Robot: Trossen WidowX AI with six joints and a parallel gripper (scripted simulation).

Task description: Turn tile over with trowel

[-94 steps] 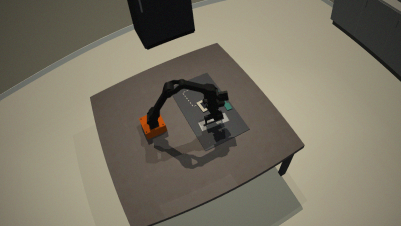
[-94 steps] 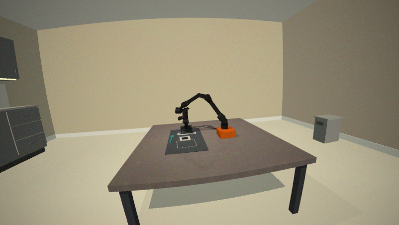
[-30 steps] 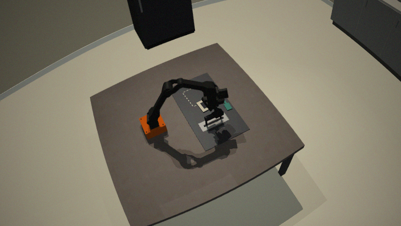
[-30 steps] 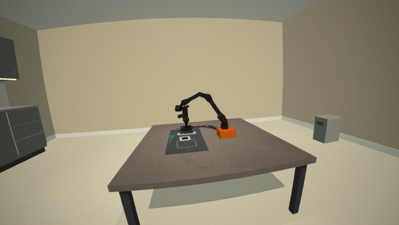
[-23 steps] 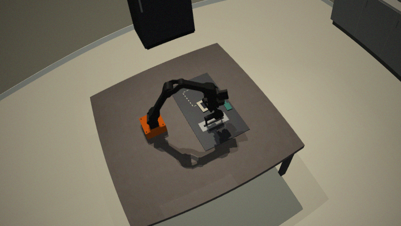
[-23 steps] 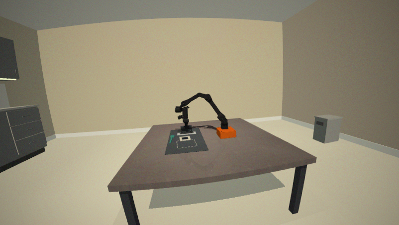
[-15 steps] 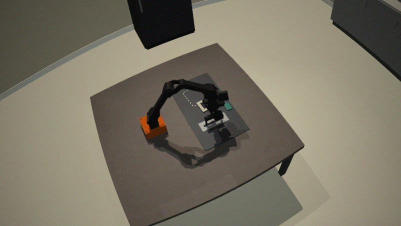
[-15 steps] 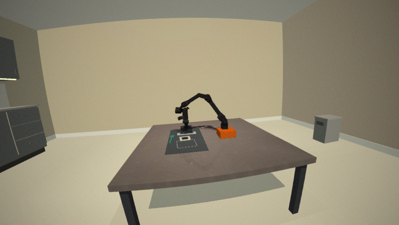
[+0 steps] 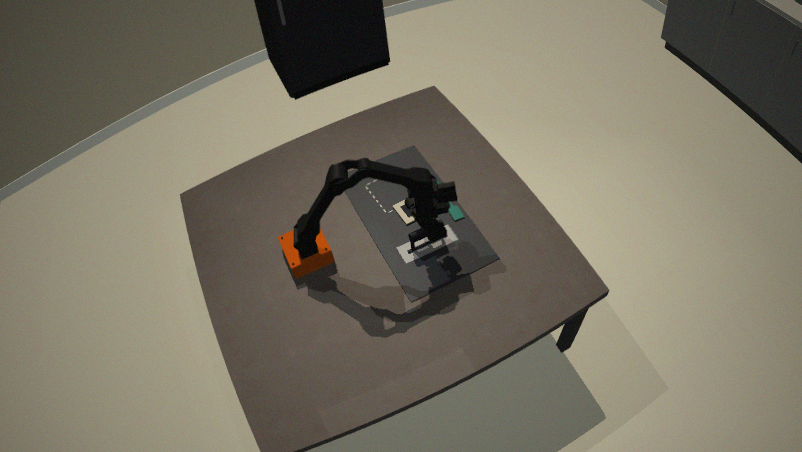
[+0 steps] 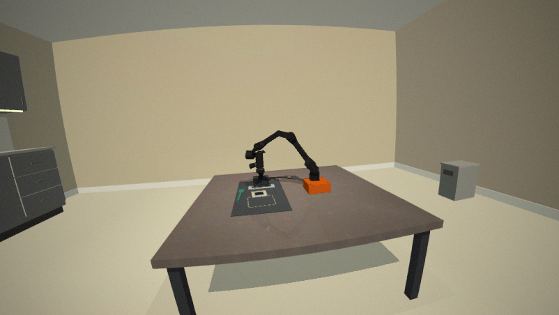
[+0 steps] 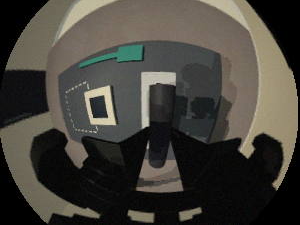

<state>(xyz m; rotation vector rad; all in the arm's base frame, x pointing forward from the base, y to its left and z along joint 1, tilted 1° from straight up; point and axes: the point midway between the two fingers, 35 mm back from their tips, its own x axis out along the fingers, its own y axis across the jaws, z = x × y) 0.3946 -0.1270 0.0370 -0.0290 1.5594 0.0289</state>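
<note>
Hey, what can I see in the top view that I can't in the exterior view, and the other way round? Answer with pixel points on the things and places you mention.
Only the top view: the tall black cabinet (image 9: 331, 42) standing beyond the table.

Only the exterior view: the grey bin (image 10: 465, 182) on the floor and the wall cupboard (image 10: 10, 81) at the left edge.

Both: the arm (image 9: 387, 171) (image 10: 302, 151) on its orange base (image 9: 311, 267) (image 10: 318, 189), the table (image 9: 336, 359) (image 10: 332, 219), the mat (image 9: 381, 231) (image 10: 282, 201), the cream tile (image 9: 399, 209) (image 10: 258, 193) and the green tool (image 9: 456, 212) (image 10: 240, 193).

The dark mat (image 9: 381, 224) (image 10: 258, 210) (image 11: 129, 74) looks matt, the orange base (image 9: 310, 268) (image 10: 318, 188) like smooth plastic.
</note>
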